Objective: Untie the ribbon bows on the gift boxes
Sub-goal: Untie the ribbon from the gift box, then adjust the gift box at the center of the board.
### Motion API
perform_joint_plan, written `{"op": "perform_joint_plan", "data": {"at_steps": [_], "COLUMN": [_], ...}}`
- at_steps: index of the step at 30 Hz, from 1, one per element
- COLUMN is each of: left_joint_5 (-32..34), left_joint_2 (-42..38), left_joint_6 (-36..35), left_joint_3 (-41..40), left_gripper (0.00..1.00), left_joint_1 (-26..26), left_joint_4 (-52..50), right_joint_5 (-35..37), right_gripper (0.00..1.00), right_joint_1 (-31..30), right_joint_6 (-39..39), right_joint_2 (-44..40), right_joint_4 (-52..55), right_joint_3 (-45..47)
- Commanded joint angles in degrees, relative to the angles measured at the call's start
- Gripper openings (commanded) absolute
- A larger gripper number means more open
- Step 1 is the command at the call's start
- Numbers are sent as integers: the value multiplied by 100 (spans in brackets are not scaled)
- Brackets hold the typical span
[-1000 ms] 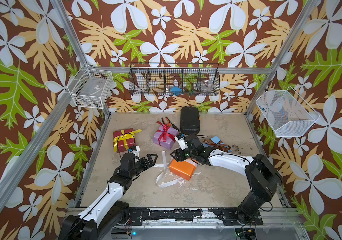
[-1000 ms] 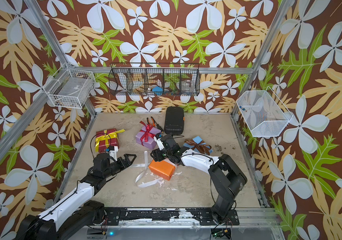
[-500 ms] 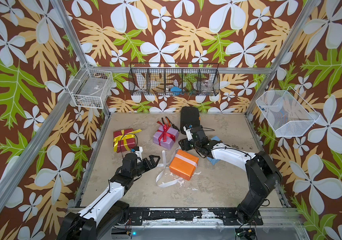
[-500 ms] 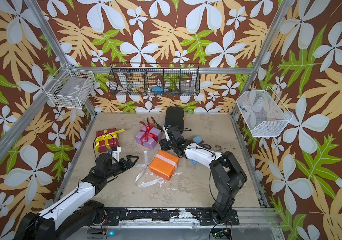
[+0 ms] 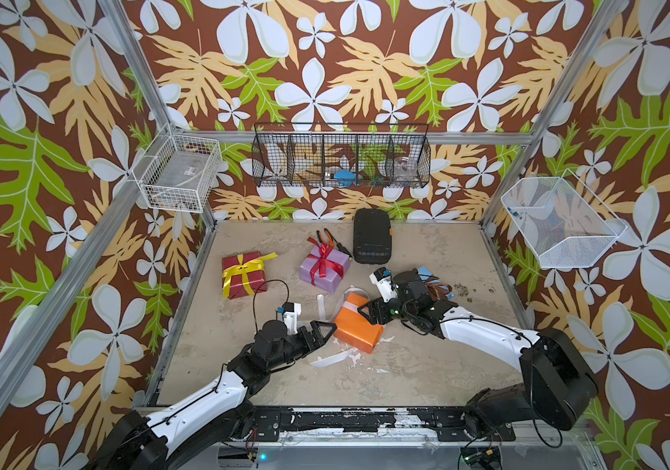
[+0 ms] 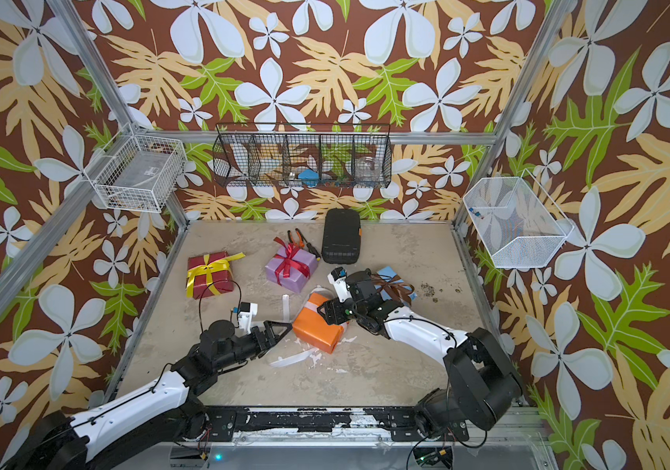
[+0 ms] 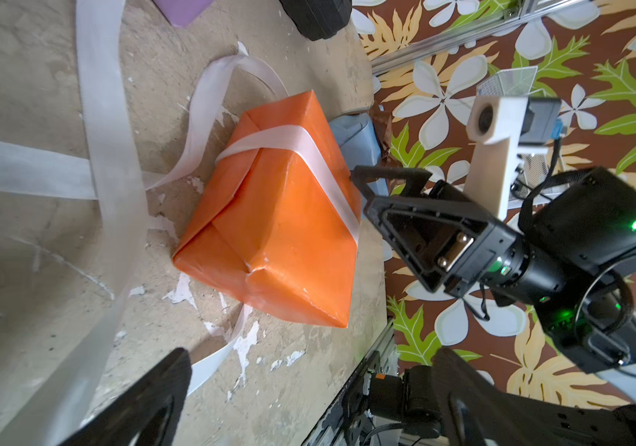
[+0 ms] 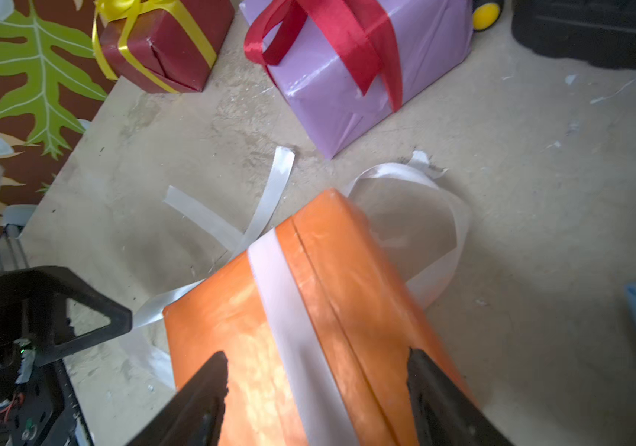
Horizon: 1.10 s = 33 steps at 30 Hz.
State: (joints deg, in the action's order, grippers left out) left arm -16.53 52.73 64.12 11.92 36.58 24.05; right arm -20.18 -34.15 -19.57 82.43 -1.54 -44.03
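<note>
The orange gift box (image 5: 355, 330) (image 8: 328, 309) lies tilted mid-floor. Its white ribbon (image 7: 107, 154) is untied, with one band across the box and loose ends on the floor. My right gripper (image 5: 367, 315) (image 8: 316, 370) hangs open over the box's far end, its fingers spread above the top face. My left gripper (image 5: 323, 333) (image 7: 308, 370) stands open and empty by the near-left corner. The lilac box (image 5: 325, 270) has a tied red bow (image 8: 328, 34). The dark red box (image 5: 243, 274) has a yellow bow. The light blue box (image 6: 390, 276) with brown ribbon (image 6: 390, 288) lies behind my right wrist.
A black ribbed case (image 5: 372, 240) and pliers (image 5: 327, 238) lie at the back. Wire baskets hang on the back wall (image 5: 341, 156), the left wall (image 5: 178, 175) and the right wall (image 5: 561, 224). White paint flecks mark the floor by the orange box.
My right gripper swung back toward the black case half a second ago and has returned to the orange box. My left gripper has edged right, closer to the box.
</note>
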Motion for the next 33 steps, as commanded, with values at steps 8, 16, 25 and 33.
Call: {"op": "perform_joint_plan", "data": {"at_steps": [8,16,25,33], "left_joint_5": [90,274,396,573], "left_joint_2": [1654,1844,2142,2180], "left_joint_6": [317,306,10,-338], "left_joint_3": [577,579,866,982], "left_gripper": [100,100,100,100], "left_joint_1": [265,279,279,139], "left_joint_4": [1400,1455,1265,797], "right_joint_5": [307,1231,529,-972], "right_gripper": [75,80,79,78], "right_joint_1": [-4,59,85,69], "right_joint_6": [-3,464,185,-185], "right_joint_2": [-545,32,112,-586], "right_joint_4": [153,427,551,158], "right_joint_3": [236,-459,-152,684]}}
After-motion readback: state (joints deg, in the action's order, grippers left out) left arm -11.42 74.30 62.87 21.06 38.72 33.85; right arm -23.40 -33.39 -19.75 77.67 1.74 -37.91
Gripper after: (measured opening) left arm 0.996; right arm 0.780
